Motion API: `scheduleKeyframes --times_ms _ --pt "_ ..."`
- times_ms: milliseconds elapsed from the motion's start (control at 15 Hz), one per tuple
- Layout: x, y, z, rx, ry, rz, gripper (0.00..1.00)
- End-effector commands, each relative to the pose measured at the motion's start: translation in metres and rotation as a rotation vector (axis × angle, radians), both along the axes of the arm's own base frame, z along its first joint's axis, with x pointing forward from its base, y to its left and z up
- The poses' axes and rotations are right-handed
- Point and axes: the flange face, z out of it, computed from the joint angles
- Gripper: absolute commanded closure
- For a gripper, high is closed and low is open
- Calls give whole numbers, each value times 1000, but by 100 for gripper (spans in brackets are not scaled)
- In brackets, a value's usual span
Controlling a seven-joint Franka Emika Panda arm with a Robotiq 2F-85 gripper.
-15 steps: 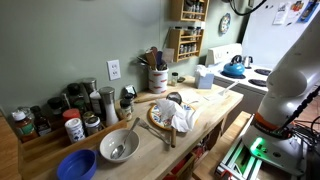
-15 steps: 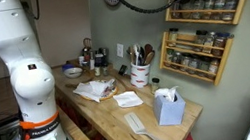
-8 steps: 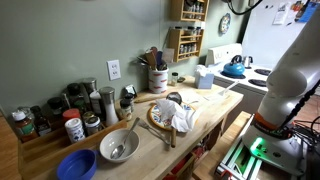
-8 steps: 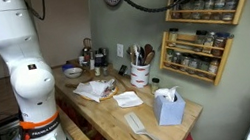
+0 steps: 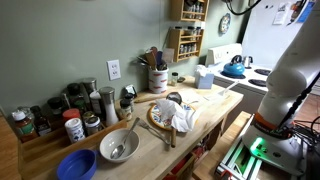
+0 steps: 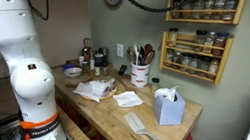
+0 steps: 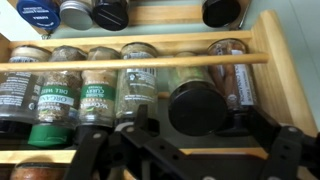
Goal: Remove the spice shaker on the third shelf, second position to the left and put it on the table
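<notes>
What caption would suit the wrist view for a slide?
Open gripper facing a row of spice jars behind the wooden rail of a light-wood rack.

Kitchen: stove [image 5: 256, 76], spice rack [image 5: 185, 42], countertop [image 5: 216, 101]

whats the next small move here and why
Probably slide toward the left of the wrist view before reaching in. The open fingers are centred on a dark-capped jar, while the second jar from the left in that row, the green-label jar, stands well off-centre behind the wooden rail.
</notes>
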Motion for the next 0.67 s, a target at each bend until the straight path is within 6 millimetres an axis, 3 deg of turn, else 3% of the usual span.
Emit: scheduleKeyframes --times_ms 0,333,400,467,533,600 --pt "3 -9 -2 -2 3 12 0" --pt "7 -9 -3 5 2 29 0" --pt "8 -8 -3 5 1 34 5" --pt "9 -8 -3 5 2 38 21" --pt "10 -8 -4 1 5 38 30" --pt "10 -8 -4 -1 11 39 30"
